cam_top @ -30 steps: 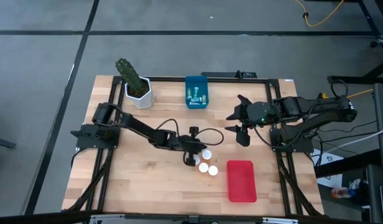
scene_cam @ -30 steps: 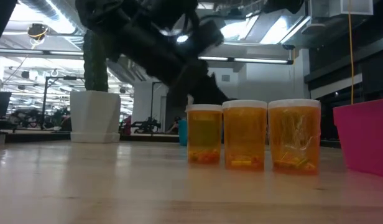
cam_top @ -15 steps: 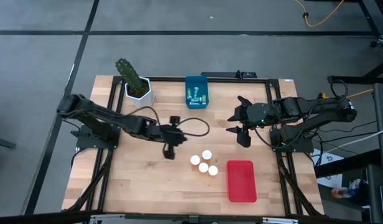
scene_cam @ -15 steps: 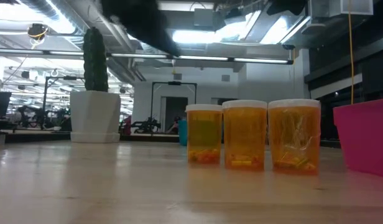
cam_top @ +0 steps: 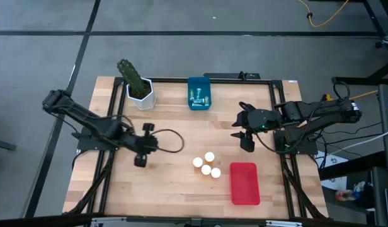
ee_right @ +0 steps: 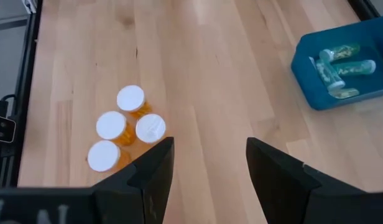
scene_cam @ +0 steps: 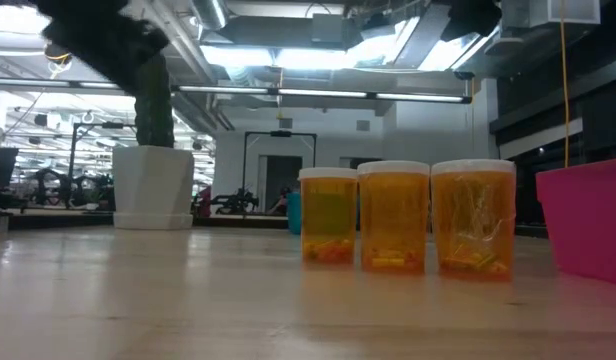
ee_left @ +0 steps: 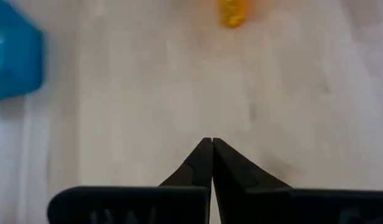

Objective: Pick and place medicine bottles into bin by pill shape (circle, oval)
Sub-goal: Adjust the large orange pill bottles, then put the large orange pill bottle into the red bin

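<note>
From above, we see four orange medicine bottles (cam_top: 206,164) standing white-capped in a tight cluster on the table (cam_top: 162,183), just beside the red bin (cam_top: 244,183). The blue bin (cam_top: 198,93) near the cactus pot (cam_top: 141,94) holds the smaller pale bottles (cam_top: 197,96). The left gripper (cam_top: 141,160) hangs over bare wood, well apart from the cluster; the right gripper (cam_top: 244,133) hovers between the two bins.

At table height, we count three orange bottles (scene_cam: 393,230) side by side, the pink-red bin wall (scene_cam: 586,215) at their side.

The left wrist view shows us its fingers (ee_left: 204,165) pressed together, empty.

The right wrist view shows its fingers (ee_right: 157,163) apart, holding nothing, above the table between the cluster (ee_right: 124,127) and the blue bin (ee_right: 306,74).
</note>
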### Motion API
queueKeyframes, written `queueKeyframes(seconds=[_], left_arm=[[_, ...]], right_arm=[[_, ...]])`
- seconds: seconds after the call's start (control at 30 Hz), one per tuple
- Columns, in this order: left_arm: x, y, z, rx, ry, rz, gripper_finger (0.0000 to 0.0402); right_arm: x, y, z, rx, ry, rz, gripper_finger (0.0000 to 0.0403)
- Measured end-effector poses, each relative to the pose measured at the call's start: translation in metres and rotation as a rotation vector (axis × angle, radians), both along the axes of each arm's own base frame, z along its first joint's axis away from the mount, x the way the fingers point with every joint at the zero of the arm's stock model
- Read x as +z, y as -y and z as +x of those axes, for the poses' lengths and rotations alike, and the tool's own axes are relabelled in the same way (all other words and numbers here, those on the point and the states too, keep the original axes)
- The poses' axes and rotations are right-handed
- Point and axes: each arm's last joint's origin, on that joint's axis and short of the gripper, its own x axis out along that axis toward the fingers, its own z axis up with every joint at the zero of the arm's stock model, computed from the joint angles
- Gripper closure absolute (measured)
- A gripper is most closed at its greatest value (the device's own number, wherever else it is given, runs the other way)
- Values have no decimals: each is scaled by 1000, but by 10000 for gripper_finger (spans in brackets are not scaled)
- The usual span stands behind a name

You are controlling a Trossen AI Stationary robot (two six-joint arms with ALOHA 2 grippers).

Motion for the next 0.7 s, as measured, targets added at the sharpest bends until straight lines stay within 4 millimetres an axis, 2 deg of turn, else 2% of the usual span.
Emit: queueKeyframes(seconds=[0.13, 0.23, 0.33, 0.5, 0.7], left_arm=[[-15, -12, -29, 83, 163, 6, 401], [-28, -20, -43, 70, 329, -33, 401], [-38, -29, -50, 34, 513, -22, 401], [-51, -48, -59, 74, 690, 48, 401], [-54, -66, -62, 112, 743, 43, 401]], right_arm=[[0, 0, 0, -1, 2, 2, 201], [0, 0, 0, -2, 4, 3, 201], [1, 0, 1, -2, 15, 5, 201], [3, -1, 3, -1, 40, 8, 201], [3, -1, 3, -2, 42, 9, 201]])
